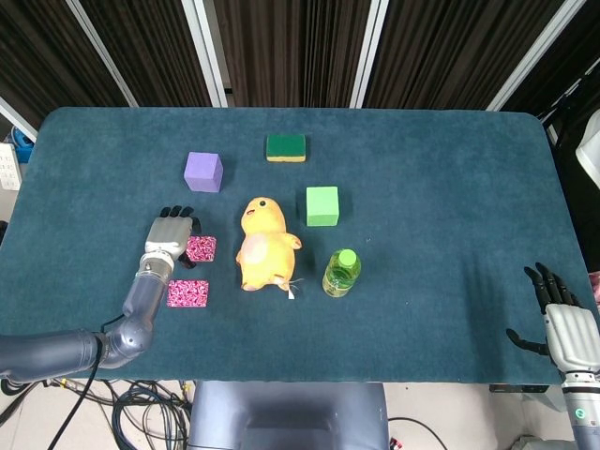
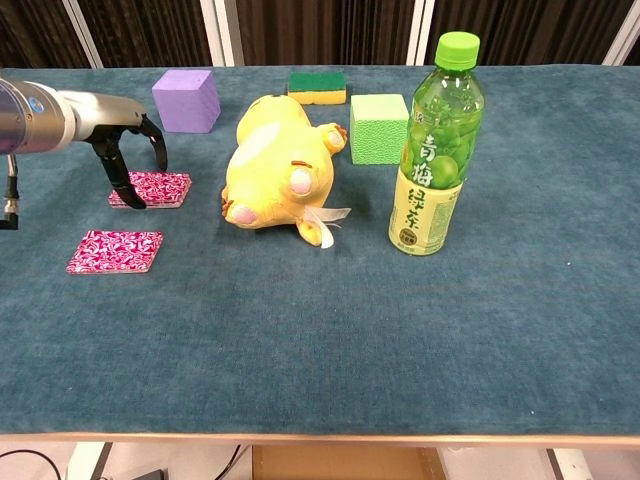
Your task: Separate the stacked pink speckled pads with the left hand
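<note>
Two pink pads flat on teal table (image 1: pixel 431 187), apart from each other: far pad (image 1: pixel 201 248) (image 2: pixel 151 188) beside duck, near pad (image 1: pixel 187 293) (image 2: pixel 115 251) closer to front edge, clear gap of cloth between. Left hand (image 1: pixel 170 236) (image 2: pixel 128 148) over left part of far pad, palm down, fingers (image 2: pixel 121 170) curled downward and spread, dark tips down at pad's left edge — contact likely but cannot tell for sure; nothing clamped or lifted, pad lying flat. Left forearm running in from lower left in head view, from left edge in chest view. Right hand (image 1: pixel 560 323) at lower right corner of head view, over table's right front corner, fingers apart and pointing up, holding nothing; out of chest view. Yellow plush duck (image 1: pixel 263 244) (image 2: pixel 274 165) lying near table centre, just right of far pad, white tag ribbon at lower side. Green-tea bottle (image 1: pixel 341 273) (image 2: pixel 435 150) upright right of duck, green cap on, well apart from pads. Green cube (image 1: pixel 322 206) (image 2: pixel 379 128) behind bottle, near duck's head. Purple cube (image 1: pixel 203 172) (image 2: pixel 186 100) behind left hand, not touching it. Green-and-yellow sponge (image 1: pixel 285 147) (image 2: pixel 317 86) furthest back, flat, green side up. Dark slatted wall with white posts behind table; cables on floor in front.
</note>
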`<action>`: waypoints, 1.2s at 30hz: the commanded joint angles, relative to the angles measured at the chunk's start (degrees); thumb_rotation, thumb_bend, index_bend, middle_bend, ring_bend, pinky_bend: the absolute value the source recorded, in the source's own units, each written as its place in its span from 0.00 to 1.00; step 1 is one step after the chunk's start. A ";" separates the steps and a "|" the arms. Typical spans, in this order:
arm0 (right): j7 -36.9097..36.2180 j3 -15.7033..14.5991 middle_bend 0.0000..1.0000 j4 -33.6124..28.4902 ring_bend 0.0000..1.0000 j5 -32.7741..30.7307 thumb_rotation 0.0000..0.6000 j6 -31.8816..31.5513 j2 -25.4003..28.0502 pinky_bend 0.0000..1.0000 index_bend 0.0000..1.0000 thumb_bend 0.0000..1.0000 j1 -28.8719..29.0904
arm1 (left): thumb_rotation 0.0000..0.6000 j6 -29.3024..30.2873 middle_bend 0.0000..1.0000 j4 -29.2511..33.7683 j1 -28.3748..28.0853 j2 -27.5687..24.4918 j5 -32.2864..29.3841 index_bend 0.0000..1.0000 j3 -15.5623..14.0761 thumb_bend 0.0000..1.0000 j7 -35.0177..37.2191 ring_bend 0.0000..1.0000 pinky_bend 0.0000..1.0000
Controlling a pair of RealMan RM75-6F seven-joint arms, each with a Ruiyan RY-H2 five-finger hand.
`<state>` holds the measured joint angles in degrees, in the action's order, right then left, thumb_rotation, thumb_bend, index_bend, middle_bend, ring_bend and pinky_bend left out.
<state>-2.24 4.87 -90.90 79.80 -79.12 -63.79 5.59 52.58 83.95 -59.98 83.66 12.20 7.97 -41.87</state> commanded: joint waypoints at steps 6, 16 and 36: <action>-0.09 0.07 0.00 0.07 0.05 -0.24 1.00 0.15 0.02 0.22 0.00 0.18 0.02 | 1.00 -0.61 0.15 -1.16 -0.08 0.74 -0.23 0.42 -0.11 0.17 0.09 0.00 0.00; -0.06 0.12 0.00 0.04 0.05 -0.31 1.00 0.03 0.01 0.22 0.00 0.18 -0.03 | 1.00 -0.53 0.15 -1.52 -0.23 1.03 -0.53 0.43 -0.22 0.19 -0.16 0.00 0.00; 0.02 0.18 0.00 -0.08 0.05 -0.56 1.00 0.19 0.05 0.22 0.00 0.18 -0.01 | 1.00 -0.24 0.17 -1.69 -0.34 1.45 -1.09 0.46 -0.09 0.22 -0.42 0.00 0.00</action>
<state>-2.22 5.05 -90.98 79.24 -78.93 -63.74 5.57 52.33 82.25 -60.32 85.13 11.12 7.87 -42.30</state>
